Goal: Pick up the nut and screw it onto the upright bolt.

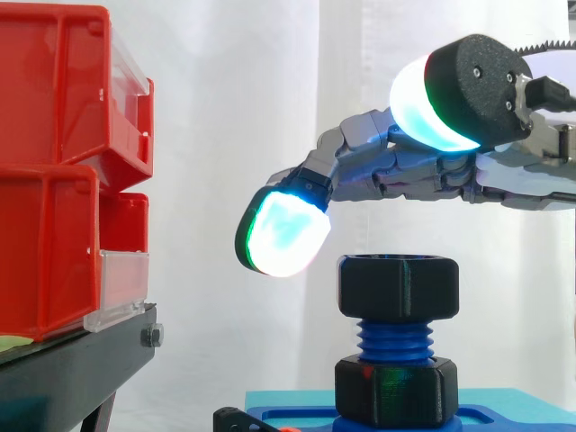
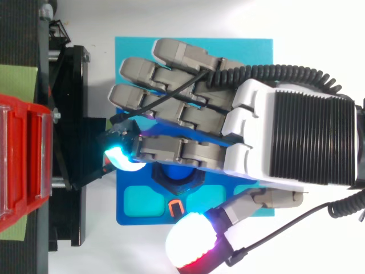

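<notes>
Bolt (image 1: 396, 338) topped by nut (image 1: 398, 286) stands on blue base (image 2: 251, 51) before white curtain (image 1: 225, 108).

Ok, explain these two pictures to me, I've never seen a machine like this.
This is a robot's mechanical hand; the glowing pads are its fingertips. One picture looks level from the side, the other down from above. On a blue base stands an upright blue bolt, a black nut at its top, a second nut at its foot. Red bins sit on a black stand at the left. The fingers stretch out above the top nut and hold nothing.
</notes>
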`<state>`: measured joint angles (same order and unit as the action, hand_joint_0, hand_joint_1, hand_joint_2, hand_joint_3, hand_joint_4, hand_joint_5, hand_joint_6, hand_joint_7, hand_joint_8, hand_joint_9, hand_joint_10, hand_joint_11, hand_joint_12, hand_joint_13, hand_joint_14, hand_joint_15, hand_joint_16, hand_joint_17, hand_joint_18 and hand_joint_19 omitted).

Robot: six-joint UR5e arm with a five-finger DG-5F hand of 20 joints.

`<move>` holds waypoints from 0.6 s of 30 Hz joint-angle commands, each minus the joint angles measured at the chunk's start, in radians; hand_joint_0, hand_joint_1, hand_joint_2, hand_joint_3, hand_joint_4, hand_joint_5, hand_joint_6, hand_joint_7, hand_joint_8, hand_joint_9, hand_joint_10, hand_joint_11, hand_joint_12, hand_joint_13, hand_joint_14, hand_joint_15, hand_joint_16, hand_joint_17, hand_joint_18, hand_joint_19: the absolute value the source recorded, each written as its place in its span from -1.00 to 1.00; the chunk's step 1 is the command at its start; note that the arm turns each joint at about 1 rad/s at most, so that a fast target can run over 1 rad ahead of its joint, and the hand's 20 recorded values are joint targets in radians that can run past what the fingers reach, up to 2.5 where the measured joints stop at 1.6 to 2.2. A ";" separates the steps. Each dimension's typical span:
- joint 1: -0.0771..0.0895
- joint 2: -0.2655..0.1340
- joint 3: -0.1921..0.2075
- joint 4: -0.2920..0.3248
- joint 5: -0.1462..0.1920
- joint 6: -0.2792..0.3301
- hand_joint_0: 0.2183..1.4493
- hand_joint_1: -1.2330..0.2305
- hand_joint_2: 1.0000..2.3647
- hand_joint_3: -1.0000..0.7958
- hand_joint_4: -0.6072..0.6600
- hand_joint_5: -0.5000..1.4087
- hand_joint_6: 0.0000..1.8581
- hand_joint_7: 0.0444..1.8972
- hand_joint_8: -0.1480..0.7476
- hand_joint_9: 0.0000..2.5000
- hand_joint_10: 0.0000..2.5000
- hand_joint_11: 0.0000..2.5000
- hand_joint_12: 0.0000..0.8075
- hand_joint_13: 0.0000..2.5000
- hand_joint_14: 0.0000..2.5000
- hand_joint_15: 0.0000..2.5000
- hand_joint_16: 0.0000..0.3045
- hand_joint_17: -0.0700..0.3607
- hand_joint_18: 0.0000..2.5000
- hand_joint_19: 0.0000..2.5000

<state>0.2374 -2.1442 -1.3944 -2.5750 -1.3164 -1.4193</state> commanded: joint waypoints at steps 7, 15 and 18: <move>-0.004 0.000 0.000 -0.002 -0.009 0.000 -0.54 0.53 -1.00 -0.44 0.33 -0.59 -0.46 0.02 -0.18 -0.69 -1.00 -1.00 -0.32 -0.76 -1.00 -1.00 -0.80 -0.35 -1.00 -1.00; -0.012 0.000 0.000 -0.002 -0.015 0.000 -0.53 0.50 -1.00 -0.44 0.37 -0.57 -0.46 0.09 -0.17 -0.66 -1.00 -1.00 -0.34 -0.73 -1.00 -1.00 -0.82 -0.38 -0.98 -1.00; -0.023 0.000 0.000 0.003 -0.038 -0.001 -0.53 0.50 -1.00 -0.44 0.38 -0.56 -0.46 0.11 -0.17 -0.66 -1.00 -1.00 -0.34 -0.72 -1.00 -1.00 -0.82 -0.39 -0.97 -1.00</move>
<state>0.2220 -2.1445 -1.3944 -2.5755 -1.3391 -1.4196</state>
